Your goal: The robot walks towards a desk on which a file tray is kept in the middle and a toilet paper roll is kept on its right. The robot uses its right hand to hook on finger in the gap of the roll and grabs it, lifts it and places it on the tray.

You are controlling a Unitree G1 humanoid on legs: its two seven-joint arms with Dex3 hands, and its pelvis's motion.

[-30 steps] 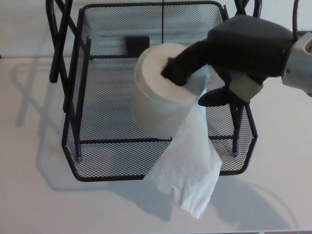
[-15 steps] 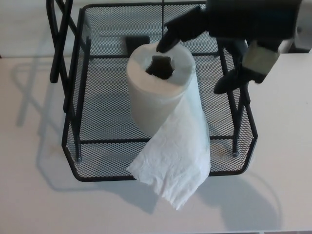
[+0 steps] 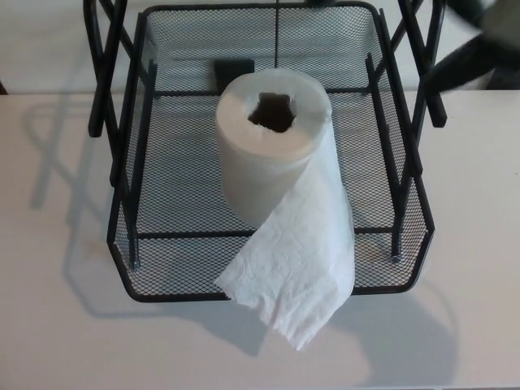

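White paper roll stands upright inside the black wire mesh tray, roughly mid-tray, core hole facing up at us. We see the core opening as a dark, slightly squashed gap at the top of the roll. Loose tail of paper hangs off the roll's front right side, drapes over the tray's front rim and ends on the pale counter just in front of the tray. Tail is crumpled, with a ragged lower edge.

Nothing touches the roll. Small dark block sits outside the tray behind the roll, just beyond the back wall. Tray's upright side frames rise on both sides of the roll, left and right.

Right hand shows only as a blurred dark shape at the top corner, well apart from the roll and outside the tray's right side. We cannot tell how its fingers stand, too blurred and mostly cut off. It holds nothing we can see. Left hand is out of frame.

Tray casts a soft shadow on the counter to the roll's left and front.
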